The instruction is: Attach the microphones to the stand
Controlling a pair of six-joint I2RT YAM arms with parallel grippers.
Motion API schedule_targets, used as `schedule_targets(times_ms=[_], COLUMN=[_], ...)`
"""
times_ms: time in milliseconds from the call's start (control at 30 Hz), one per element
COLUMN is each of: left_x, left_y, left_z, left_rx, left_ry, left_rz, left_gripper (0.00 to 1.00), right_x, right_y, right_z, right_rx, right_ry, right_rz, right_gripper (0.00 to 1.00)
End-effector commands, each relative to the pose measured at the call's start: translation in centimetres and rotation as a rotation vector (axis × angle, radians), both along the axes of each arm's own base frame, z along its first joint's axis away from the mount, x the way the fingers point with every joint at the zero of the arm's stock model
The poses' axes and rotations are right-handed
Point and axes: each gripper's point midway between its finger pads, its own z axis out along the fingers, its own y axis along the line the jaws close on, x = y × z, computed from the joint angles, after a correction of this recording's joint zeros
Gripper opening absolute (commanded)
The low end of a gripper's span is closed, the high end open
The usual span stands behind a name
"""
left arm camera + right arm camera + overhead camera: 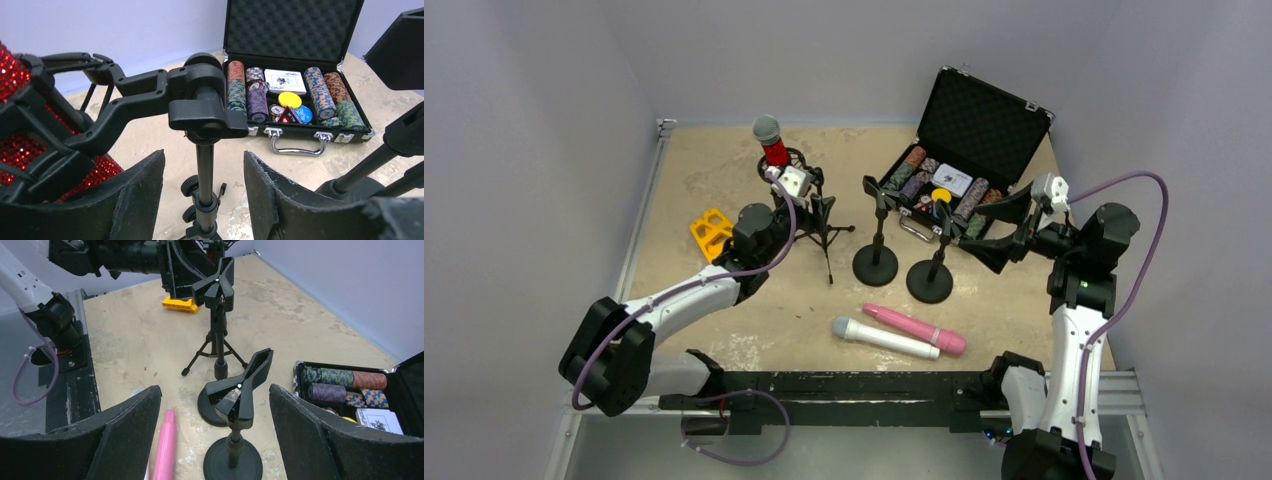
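1. The table (724, 170) holds an open poker-chip case (984, 120) at its far right.
2. The left gripper (204, 162), fingers spread, faces the tripod stand (826, 228). The right gripper (215, 390), also spread, hovers by two round-base stands (876, 262).
3. The red microphone (773, 148) sits in the tripod stand's clip. The white microphone (884, 338) and pink microphone (916, 328) lie side by side near the front edge.
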Motion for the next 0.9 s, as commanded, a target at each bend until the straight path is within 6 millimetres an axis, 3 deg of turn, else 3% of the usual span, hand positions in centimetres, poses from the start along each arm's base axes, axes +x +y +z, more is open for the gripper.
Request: schedule_targets(times_ms=[0, 133, 167, 233, 267, 467, 667, 867], left_x=[0.8, 1.2, 1.2, 1.2, 1.1, 1.8, 5.3, 9.3], left_y=[-0.4, -1.2, -1.3, -1.4, -1.3, 0.7, 6.1, 11.1], left_z=[1.8, 1.1, 1.0, 1.1, 1.4, 5.4, 10.2, 11.9], left_rx=[-0.028, 0.009, 0.021, 0.047, 0.052, 0.047, 0.024, 0.047], left_ry=[-0.075, -0.047, -0.046, -0.056, -0.064, -0.125, -0.178, -0.205], left_rz=[0.021, -0.005, -0.013, -0.024, -0.024, -0.021, 0.081, 0.167], left_gripper=[0.58, 0.41, 0.32, 0.05, 0.0, 0.0, 0.0, 0.0], right_x=[-0.3, -0.4, -0.4, -0.5, -0.5, -0.7, -0.7, -0.8], right_y=[0.0, 0.0, 0.0, 0.1, 0.1, 0.1, 0.0, -0.1], right_z=[0.0, 0.0, 0.0, 0.0, 0.0, -0.2, -0.1, -0.3], right_rx=[-0.005, -0.005, -0.005, -0.006, -0.006, -0.007, -0.021, -0.015], right_ry=[-0.017, -0.018, -0.018, -0.02, -0.02, -0.021, -0.049, -0.034], right_rz=[0.03, 0.037, 0.038, 0.042, 0.045, 0.052, 0.051, 0.057], right_gripper=[0.83, 0.83, 0.83, 0.83, 0.83, 0.83, 0.83, 0.83])
